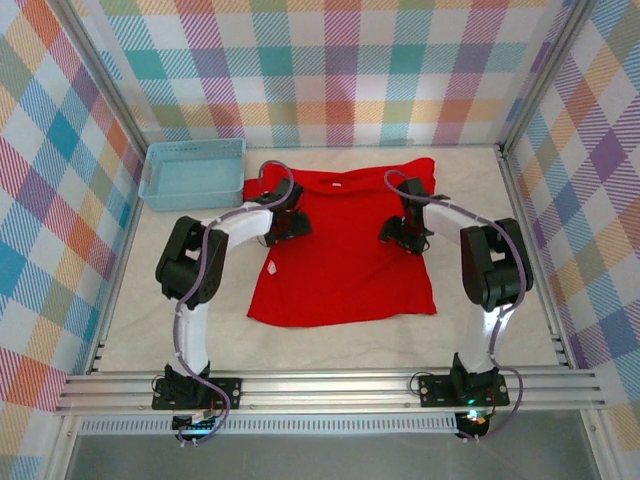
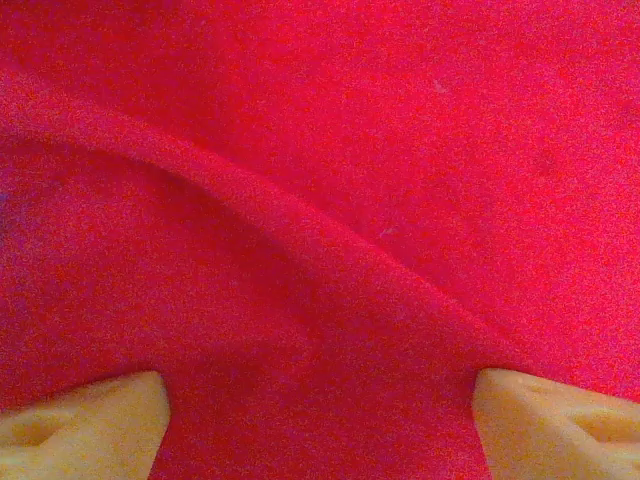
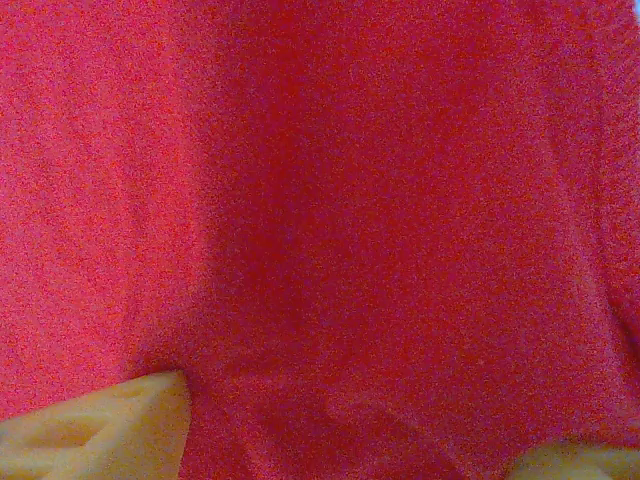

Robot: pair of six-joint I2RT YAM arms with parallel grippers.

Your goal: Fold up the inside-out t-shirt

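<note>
The tabletop (image 1: 330,345) is pale and faintly marbled, boxed in on three sides by walls (image 1: 330,70) covered in a pastel plaid of teal, orange, purple and yellow. Aluminium posts stand in the corners, and an aluminium rail (image 1: 330,385) runs along the near edge, carrying the two arm bases.

There are two loose things on the surface: one t-shirt and one basket. The inside-out t-shirt (image 1: 345,260), plain bright red, lies spread flat in the middle of the tabletop with its neckline toward the far wall and its hem toward the rail. One small white tag (image 1: 272,267) shows near its left edge and another at the middle of the neckline. The one blue basket (image 1: 193,172), of slotted plastic, sits at the far left corner, just beside the shirt's left shoulder.

Both arms reach over the upper part of the shirt. The left fingers (image 1: 290,222) are at its left side near the sleeve, the right fingers (image 1: 405,228) at its right side. In the left wrist view two pale fingertips (image 2: 90,430) stand spread wide, released, with a raised fold of red cloth (image 2: 320,150) running between them. In the right wrist view the fingertips (image 3: 100,430) are likewise apart and clamp nothing, the smooth red cloth (image 3: 350,200) lying under them.
</note>
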